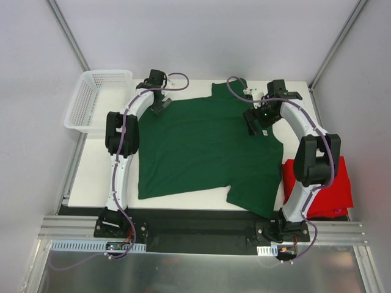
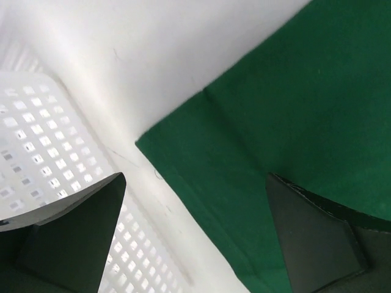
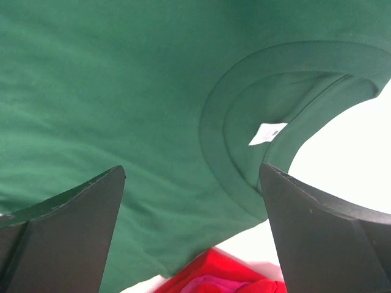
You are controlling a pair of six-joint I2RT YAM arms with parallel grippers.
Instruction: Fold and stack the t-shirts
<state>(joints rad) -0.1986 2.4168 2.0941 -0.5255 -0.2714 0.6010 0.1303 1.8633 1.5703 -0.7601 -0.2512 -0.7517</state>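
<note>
Green t-shirt (image 1: 201,146) lies flat below wide-apart left fingers (image 2: 317,238) and right fingers (image 3: 61,232).

Overhead view; close wrist views; shared green shirt (image 1: 201,146)

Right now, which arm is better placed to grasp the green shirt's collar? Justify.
Right. The right end effector hangs open over the collar of the green t-shirt; the left end effector is at the opposite hem corner, beside the basket.

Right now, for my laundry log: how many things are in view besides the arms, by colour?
Green shirt: 1
Red shirt: 1
White basket: 1
Total: 3
</note>
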